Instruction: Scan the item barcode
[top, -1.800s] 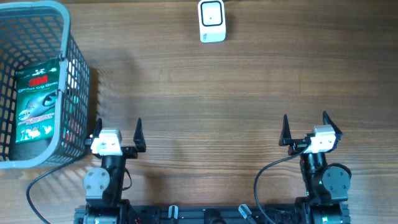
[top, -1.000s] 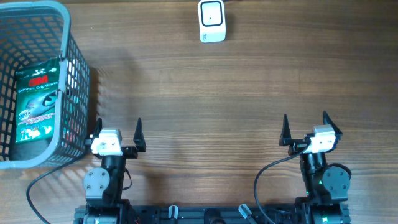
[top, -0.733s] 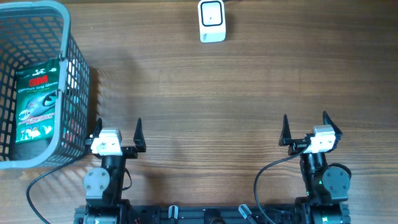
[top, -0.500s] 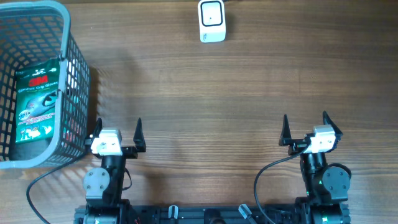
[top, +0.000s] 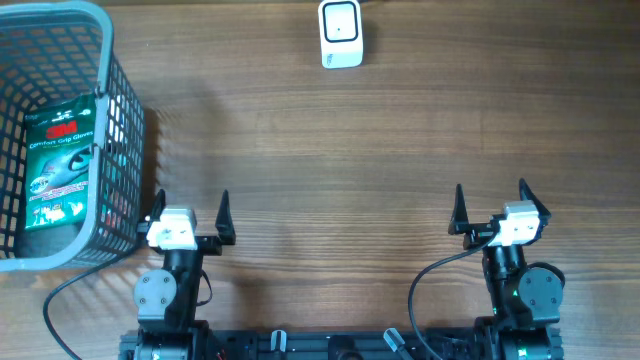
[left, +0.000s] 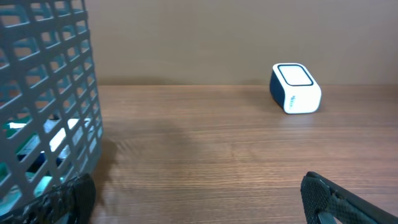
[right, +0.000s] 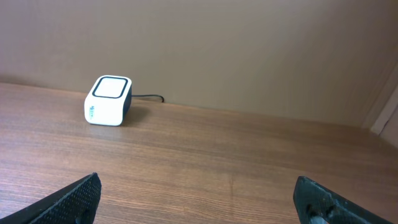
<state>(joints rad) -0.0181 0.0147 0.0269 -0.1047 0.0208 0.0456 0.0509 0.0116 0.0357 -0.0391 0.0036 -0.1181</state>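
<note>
Beside the basket (top: 108, 70), the left pincer (top: 190, 205) gapes wide, empty; right pincer (top: 490, 197) likewise; pickup not begun; next, likely: lift the glove packet (top: 60, 170) toward the scanner (top: 341, 33).

A mock shop checkout set up as a robot test bench: a grey plastic lattice shopping basket (top: 122, 140) stands at the far left of a brown wood-grain table (top: 330, 150) with a green packaged retail item (top: 60, 165) inside, a small white box-shaped barcode scanner (top: 341, 33) with a cable sits at the far edge before a plain beige wall (right: 249, 50), and a left black robot arm (top: 165, 290) and a right black robot arm (top: 520, 285) are mounted at the near edge
</note>
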